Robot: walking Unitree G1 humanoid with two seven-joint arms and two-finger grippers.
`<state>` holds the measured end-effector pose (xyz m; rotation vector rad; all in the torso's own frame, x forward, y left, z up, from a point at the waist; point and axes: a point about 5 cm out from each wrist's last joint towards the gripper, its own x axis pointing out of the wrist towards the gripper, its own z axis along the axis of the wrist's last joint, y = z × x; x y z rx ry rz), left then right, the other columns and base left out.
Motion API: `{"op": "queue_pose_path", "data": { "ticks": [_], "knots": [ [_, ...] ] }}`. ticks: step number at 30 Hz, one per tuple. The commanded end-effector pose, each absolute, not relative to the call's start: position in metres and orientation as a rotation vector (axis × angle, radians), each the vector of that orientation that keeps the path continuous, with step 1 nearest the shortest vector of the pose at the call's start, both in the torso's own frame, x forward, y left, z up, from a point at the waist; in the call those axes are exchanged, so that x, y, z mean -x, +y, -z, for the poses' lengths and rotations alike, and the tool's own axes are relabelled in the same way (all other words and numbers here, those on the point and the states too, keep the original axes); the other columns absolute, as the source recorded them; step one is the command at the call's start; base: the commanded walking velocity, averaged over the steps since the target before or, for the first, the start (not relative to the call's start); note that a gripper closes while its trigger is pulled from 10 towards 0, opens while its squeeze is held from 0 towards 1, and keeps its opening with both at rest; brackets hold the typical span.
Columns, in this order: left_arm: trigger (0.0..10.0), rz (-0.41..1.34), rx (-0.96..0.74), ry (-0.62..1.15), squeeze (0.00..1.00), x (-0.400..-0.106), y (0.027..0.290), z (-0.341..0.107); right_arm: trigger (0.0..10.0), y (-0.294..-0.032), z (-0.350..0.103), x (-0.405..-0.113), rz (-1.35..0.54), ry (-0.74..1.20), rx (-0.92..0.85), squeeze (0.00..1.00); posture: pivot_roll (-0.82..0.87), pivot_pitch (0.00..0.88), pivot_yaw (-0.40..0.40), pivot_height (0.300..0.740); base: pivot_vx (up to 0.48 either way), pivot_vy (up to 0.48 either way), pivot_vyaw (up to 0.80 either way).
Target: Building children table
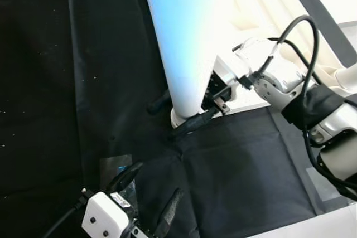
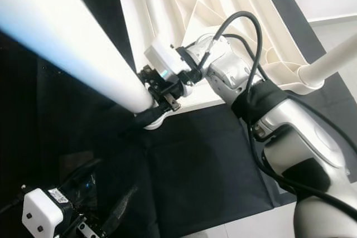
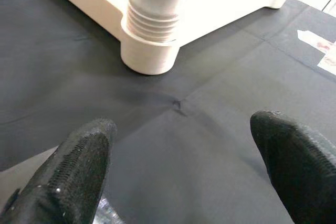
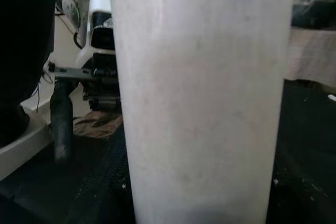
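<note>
1. The tabletop [image 2: 262, 32], white moulded plastic with ribbing on its underside, lay upside down on a black floor sheet [image 1: 240, 176]. It looked light but broad and stiff; I judged it best left flat, not lifted.
2. The table leg [image 1: 181, 43], a smooth white tube, stood up from a corner socket [image 3: 149, 53] of the tabletop, with threaded rings visible just above the socket. It was probably hollow, light, rigid and slippery, so a grip low down near the threads should give the most turning control.
3. The right end effector [image 2: 153, 110] was at the base of the leg, one black finger on each side, clamped on it as far as I could judge.
4. The left end effector [image 1: 146, 196] hovered low over the sheet, well apart from the leg, fingers [image 3: 79, 166] spread and holding nothing.
</note>
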<state>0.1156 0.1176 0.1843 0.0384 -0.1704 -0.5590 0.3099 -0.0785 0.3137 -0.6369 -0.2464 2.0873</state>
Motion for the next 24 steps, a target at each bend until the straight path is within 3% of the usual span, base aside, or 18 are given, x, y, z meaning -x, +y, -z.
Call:
{"op": "queue_pose_path", "data": {
  "ticks": [1, 9, 12, 14, 24],
  "knots": [
    [10.0, 0.574, -0.034, -0.134, 0.00, -0.112, 0.117, -0.181, 10.0, -0.088, -0.247, -0.310, -2.138, 0.110, 0.596, 0.00, -0.03, 0.500, -0.071, 0.740, 0.000, 0.000, 0.00],
    [10.0, 0.573, -0.035, -0.133, 0.00, -0.112, 0.118, -0.181, 10.0, -0.089, -0.248, -0.311, -2.124, 0.086, 0.458, 0.00, -0.03, 0.501, -0.068, 0.740, 0.000, 0.000, 0.00],
    [10.0, 0.574, -0.034, -0.133, 0.00, -0.113, 0.118, -0.181, 10.0, -0.092, -0.253, -0.313, -2.095, 0.016, 0.205, 0.00, -0.03, 0.501, -0.067, 0.740, 0.000, 0.000, 0.00],
    [10.0, 0.575, -0.034, -0.134, 0.00, -0.113, 0.118, -0.181, 10.0, -0.095, -0.250, -0.313, -2.085, -0.003, 0.171, 0.00, -0.03, 0.500, -0.065, 0.740, 0.000, 0.000, 0.00],
    [10.0, 0.577, -0.035, -0.134, 0.00, -0.114, 0.119, -0.180, 10.0, -0.100, -0.244, -0.308, -2.083, -0.018, 0.228, 0.00, -0.04, 0.497, -0.061, 0.740, 0.000, 0.000, 0.00]
  ]
}}
